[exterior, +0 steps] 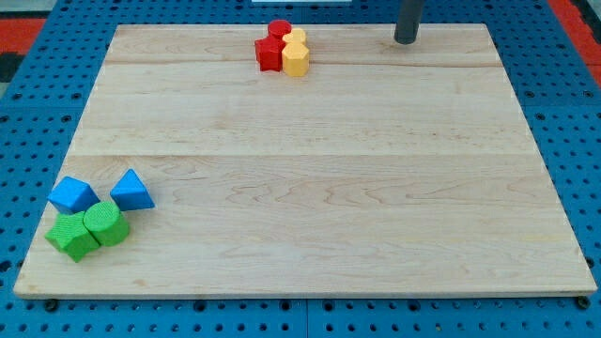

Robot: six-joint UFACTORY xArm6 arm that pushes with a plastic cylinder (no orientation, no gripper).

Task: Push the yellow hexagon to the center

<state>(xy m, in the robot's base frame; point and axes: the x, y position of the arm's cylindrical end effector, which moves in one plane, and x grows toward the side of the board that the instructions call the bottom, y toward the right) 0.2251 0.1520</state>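
Observation:
The yellow hexagon [296, 59] stands near the view's top edge of the wooden board [310, 169], left of centre-top. It touches a second yellow block [297, 38] behind it, a red star-like block [269, 53] on its left and a red cylinder [279, 29] at the back. My tip [405, 40] is on the board at the view's top right, well to the right of this cluster and apart from it.
At the view's bottom left lies another cluster: a blue block [72, 194], a blue triangle [131, 191], a green round block [105, 223] and a green star-like block [72, 237]. Blue pegboard [38, 141] surrounds the board.

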